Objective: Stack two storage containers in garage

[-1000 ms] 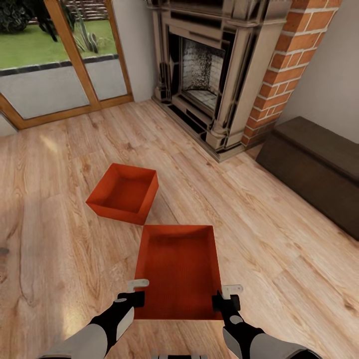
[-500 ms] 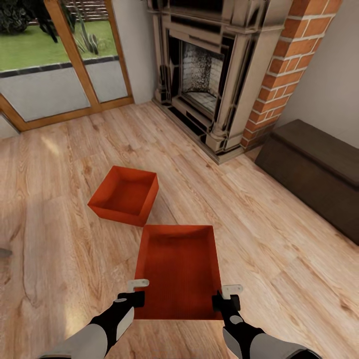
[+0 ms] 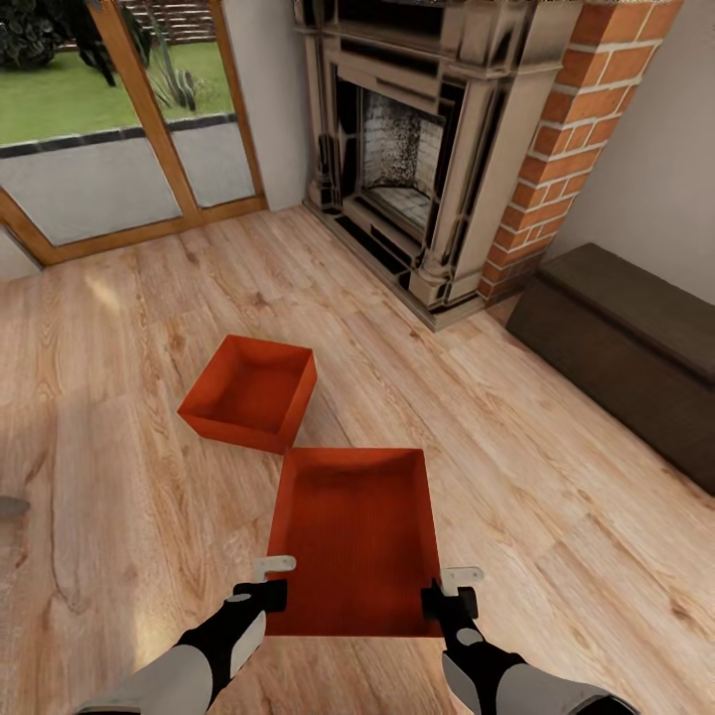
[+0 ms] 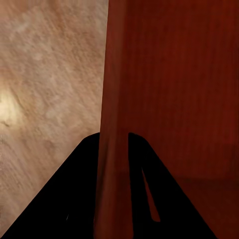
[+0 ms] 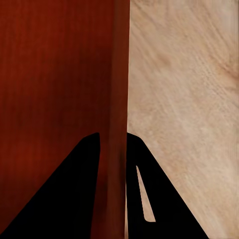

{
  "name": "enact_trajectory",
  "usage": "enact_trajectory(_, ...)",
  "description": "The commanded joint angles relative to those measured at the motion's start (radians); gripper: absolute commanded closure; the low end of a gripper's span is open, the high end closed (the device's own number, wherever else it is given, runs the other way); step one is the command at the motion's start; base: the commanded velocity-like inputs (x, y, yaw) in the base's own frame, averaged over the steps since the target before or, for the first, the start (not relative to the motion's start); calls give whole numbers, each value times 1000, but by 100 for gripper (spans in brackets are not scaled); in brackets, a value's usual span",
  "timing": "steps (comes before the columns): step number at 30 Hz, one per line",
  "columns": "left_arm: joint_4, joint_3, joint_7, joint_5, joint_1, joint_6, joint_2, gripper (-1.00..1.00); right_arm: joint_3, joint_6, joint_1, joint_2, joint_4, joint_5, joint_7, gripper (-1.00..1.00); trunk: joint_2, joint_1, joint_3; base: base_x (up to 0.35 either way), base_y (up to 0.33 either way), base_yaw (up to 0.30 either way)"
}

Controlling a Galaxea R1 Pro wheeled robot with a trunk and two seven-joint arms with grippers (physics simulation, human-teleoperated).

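Because each claw had pinched one long side wall of the nearer bin [image 3: 357, 536], the load was shared between the two arms, which I judge would keep the open tray level when carried. The left claw [image 3: 266, 584] was clenched on the left wall near the robot's end; the left wrist view showed that wall [image 4: 112, 124] running straight between its dark fingers [image 4: 79, 199]. The right claw [image 3: 449, 590] gripped the opposite wall [image 5: 118, 99] the same way, one finger inside the bin and one outside. Whether the bin rested on the wood floor [image 3: 556, 497] or hung just above it could not be told. The second bin [image 3: 250, 391] sat on the planks just beyond the first bin's far left corner, turned at an angle, apart from both claws. Both bins lay in the living room, before the fireplace [image 3: 407, 159] and brick chimney [image 3: 556, 139], with the dark bench [image 3: 626, 338] to the right and the glass doors [image 3: 109, 119] at far left.
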Motion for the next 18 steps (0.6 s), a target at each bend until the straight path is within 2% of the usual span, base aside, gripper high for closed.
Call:
enact_trajectory(1,0,21,24,-5,1,6,0,100,-50,-9,-1,1,-2,-11,-6,100,7,-4,3,0,0,0)
enact_trajectory(18,0,21,24,-4,1,6,0,100,-50,-10,0,1,-2,-10,-6,100,126,-69,56,0,0,0)
